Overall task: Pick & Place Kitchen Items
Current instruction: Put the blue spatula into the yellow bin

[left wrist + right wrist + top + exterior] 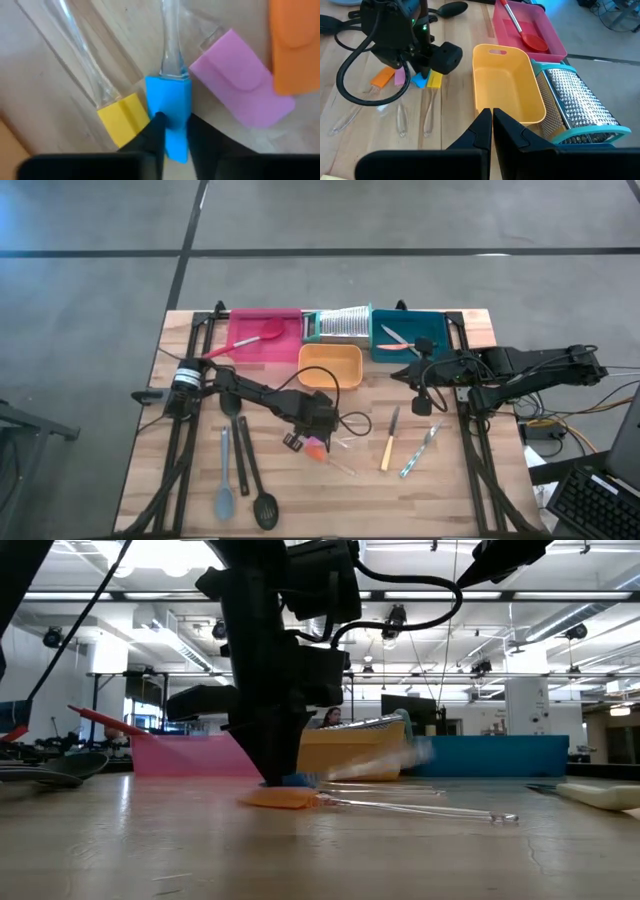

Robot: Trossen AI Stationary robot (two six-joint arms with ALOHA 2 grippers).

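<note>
Four small spatulas with clear handles lie side by side at the table's middle, with yellow, blue, pink and orange heads. My left gripper stands over them, pointing down, shut on the blue head. The right wrist view shows it too. My right gripper is shut and empty, hovering near the yellow tray right of the table's middle. My left gripper pinches the blue spatula head by its two side edges, near the head's free end, between its two fingers. The fingers come from above, pointing down. The head sits low at the table, and its clear handle tilts up off the wood.
At the far edge stand a pink tray holding a red spoon, a silver grater and a teal tray. A yellow-handled knife and a green-handled knife lie to the right. A grey-blue spoon and black spoons lie to the left.
</note>
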